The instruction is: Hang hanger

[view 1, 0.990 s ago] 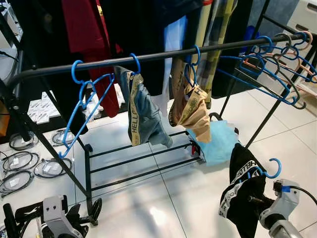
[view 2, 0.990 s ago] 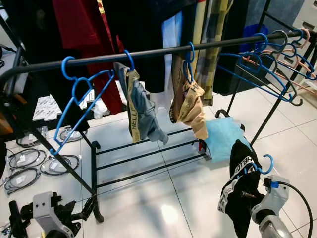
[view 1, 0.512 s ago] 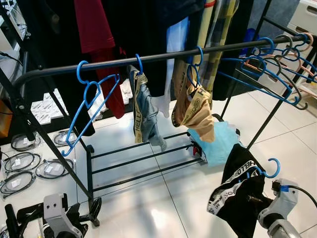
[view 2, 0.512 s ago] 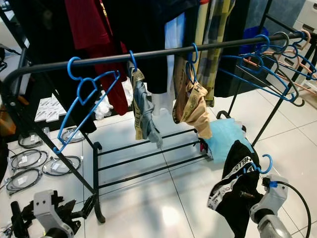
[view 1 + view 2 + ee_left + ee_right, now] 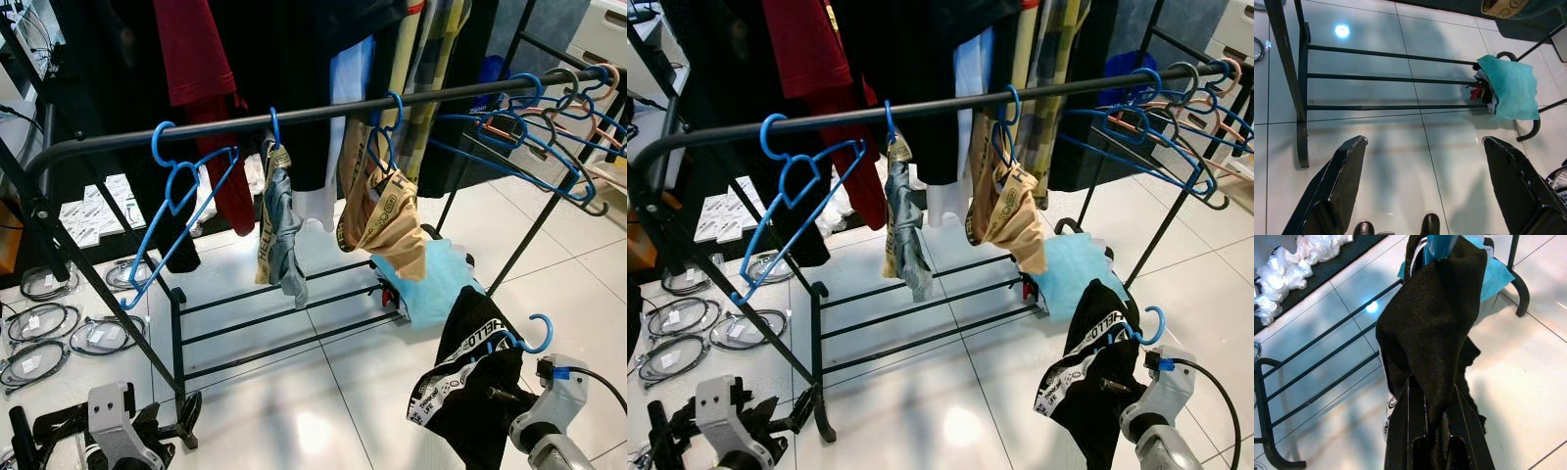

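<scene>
Right tool: the right tool (image 5: pixel 1434 431) sits low at the robot's right, its two black fingers (image 5: pixel 1405 426) closed tight on the black fabric of the black garment (image 5: pixel 470 392).
Held load: the black garment has a white lettered waistband and hangs on a blue hanger (image 5: pixel 534 338), whose hook sticks up just above the fabric, well below the rail.
Left tool: the left tool (image 5: pixel 1422 181) is low at the robot's left, fingers spread wide over the white tile floor (image 5: pixel 1400 142), holding nothing.
Rail: a black clothes rail (image 5: pixel 323 111) runs across the scene above the floor, sloping up slightly toward the right.
On the rail, left: an empty blue hanger (image 5: pixel 176 211) hangs tilted near the left bend.
On the rail, middle: a grey-blue garment (image 5: pixel 279 235) and a tan garment (image 5: pixel 382 220), each on a blue hanger.
On the rail, right: a bunch of empty hangers (image 5: pixel 539 127), mostly blue, some dark or pinkish.
Under the rail: a low shelf of black bars (image 5: pixel 284 323), with a light blue cloth (image 5: pixel 431 279) draped at its right end.
Floor, left: coiled cables (image 5: pixel 49 328) lie on the tiles.
</scene>
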Controlling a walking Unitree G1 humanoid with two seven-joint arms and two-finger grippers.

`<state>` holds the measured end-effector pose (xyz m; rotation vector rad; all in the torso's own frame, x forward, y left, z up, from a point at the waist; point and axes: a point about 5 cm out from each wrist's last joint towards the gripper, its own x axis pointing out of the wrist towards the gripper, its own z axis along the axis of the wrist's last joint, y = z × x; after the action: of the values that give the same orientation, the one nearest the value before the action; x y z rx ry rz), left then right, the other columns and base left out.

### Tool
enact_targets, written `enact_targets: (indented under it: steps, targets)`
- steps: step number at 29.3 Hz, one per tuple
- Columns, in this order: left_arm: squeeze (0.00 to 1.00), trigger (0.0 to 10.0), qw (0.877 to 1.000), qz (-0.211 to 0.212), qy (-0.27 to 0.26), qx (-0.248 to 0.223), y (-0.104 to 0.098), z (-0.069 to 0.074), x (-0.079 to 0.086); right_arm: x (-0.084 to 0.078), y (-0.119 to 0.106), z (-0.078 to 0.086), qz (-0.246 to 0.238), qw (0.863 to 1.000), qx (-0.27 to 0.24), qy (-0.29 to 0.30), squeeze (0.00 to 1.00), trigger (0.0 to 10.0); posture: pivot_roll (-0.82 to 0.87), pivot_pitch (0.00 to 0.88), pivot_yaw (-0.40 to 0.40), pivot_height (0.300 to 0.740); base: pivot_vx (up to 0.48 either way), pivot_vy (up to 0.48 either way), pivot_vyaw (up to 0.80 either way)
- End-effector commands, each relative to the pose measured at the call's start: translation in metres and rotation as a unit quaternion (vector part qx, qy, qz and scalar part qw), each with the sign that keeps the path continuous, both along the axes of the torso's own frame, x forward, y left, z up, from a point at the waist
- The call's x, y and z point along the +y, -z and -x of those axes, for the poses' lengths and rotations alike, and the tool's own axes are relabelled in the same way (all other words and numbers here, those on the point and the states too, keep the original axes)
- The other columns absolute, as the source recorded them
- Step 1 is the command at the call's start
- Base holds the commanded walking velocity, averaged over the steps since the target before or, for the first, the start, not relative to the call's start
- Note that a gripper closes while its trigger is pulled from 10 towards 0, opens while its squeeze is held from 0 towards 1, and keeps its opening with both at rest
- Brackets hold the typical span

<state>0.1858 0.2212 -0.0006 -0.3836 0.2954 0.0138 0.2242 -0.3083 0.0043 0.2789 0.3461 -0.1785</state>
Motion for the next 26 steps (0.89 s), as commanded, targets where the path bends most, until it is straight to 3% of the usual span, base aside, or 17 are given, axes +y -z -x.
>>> enact_targets:
  steps: [1, 8, 17, 26]
  targets:
    - [0.0, 10.0, 1.0, 0.0, -0.006, 0.011, 0.0033, 0.0054, 0.006, 0.0033, 0.0048, 0.0023, -0.007, 1.0, 0.011, -0.001, 0.0, 10.0, -0.02, 0.13, 0.032, 0.74, 0.0, 0.0, 0.0]
    - [0.0, 10.0, 1.0, 0.0, -0.007, 0.011, 0.0039, 0.0063, 0.0063, 0.0039, 0.0047, 0.0027, 0.0, 1.0, 0.011, -0.011, 0.0, 10.0, -0.02, 0.13, 0.029, 0.74, 0.0, 0.0, 0.14]
    - [0.0, 10.0, 1.0, 0.001, -0.007, 0.008, 0.0035, 0.0073, 0.0058, 0.0053, 0.0047, 0.0034, 0.005, 1.0, 0.009, -0.018, 0.0, 10.0, -0.03, 0.129, 0.029, 0.74, 0.0, 0.0, 0.79]
    - [0.0, 10.0, 1.0, -0.015, 0.014, 0.008, 0.0012, 0.0067, 0.0014, 0.0036, 0.0035, 0.0025, -0.001, 1.0, 0.007, -0.01, 0.0, 10.0, -0.03, 0.139, 0.03, 0.74, 0.0, 0.0, 0.0]
